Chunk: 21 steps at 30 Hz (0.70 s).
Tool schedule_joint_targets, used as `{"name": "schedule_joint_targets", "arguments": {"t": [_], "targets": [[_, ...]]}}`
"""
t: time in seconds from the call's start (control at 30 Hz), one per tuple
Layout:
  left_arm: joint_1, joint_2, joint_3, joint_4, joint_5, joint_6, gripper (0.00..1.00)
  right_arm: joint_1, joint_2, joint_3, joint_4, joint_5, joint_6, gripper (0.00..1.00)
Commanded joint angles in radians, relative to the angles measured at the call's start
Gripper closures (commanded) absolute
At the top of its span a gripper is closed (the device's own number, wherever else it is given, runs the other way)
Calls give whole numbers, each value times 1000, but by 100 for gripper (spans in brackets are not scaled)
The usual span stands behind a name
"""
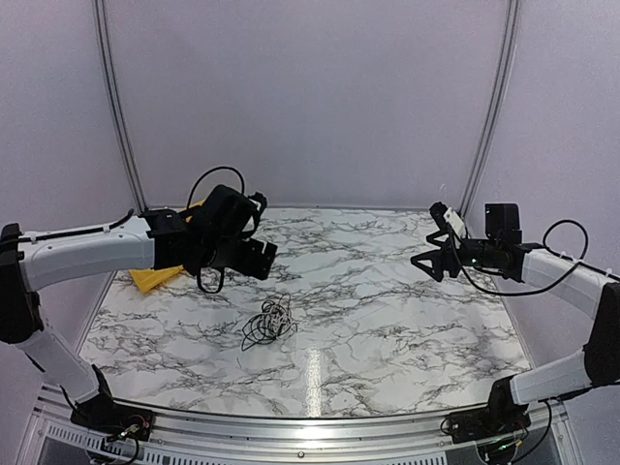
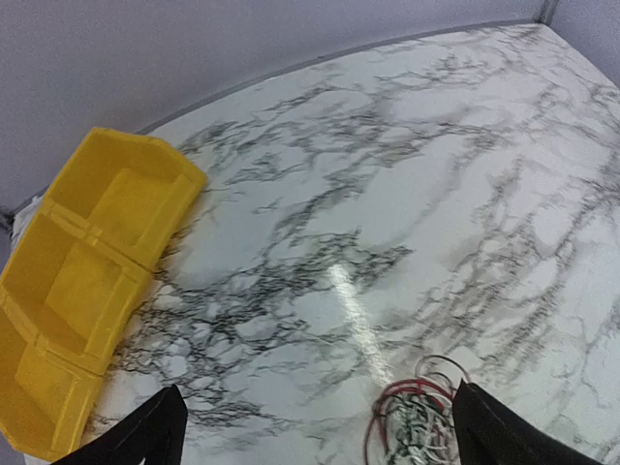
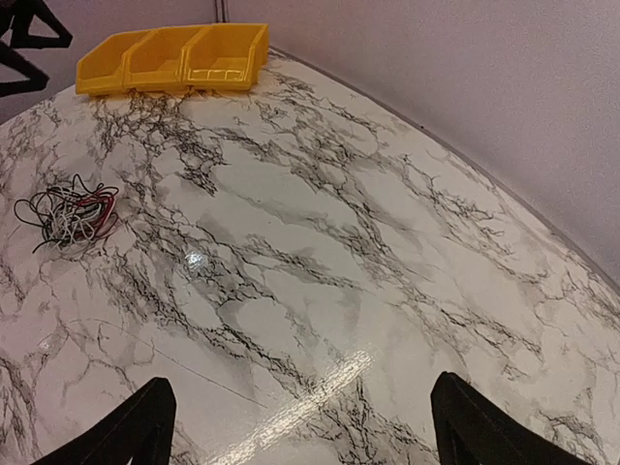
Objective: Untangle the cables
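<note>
Marble-patterned table [image 1: 387, 320] holds the cables [image 1: 268, 323] in one loose tangle near its middle, untouched — left gripper [image 2: 325, 436] and right gripper [image 3: 300, 426] both hang wide open and empty, so the reach-in seems barely begun; next, one must lower onto an outer loop.

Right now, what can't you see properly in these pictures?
- Cables, left wrist view: blurred, and cut off by the bottom edge.
- Cables, top view: too small to count strands or find knots.
- Yellow bin, top view: mostly hidden behind the left arm.
- Yellow bin, left wrist view: cut off by the left edge.
</note>
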<state>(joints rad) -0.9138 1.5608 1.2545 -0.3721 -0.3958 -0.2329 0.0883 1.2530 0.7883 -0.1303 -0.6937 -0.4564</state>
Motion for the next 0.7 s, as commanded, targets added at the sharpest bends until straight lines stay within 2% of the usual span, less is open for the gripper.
{"name": "schedule_joint_targets", "arguments": {"t": [0.0,0.17,0.23,0.33,0.5,0.67], "targets": [[153,28,0,-115,-123,-20,1,16,2,39,-16,8,-23,9],[297,45,-113,26,53,-49,1,16,2,38,-12,13,-17,9],[314,68,-161,86,63,-30,1,16,5,37,-12,10,-17,9],[326,115,-146,87,178,-20,1,18,11,39,-13,8,-20,9],[321,152,-172,161,507,-41,1,27,34,42,-20,10,-25,9],[286,185,-181,196,696,-44,5,39,44,41,-22,12,-38,9]]}}
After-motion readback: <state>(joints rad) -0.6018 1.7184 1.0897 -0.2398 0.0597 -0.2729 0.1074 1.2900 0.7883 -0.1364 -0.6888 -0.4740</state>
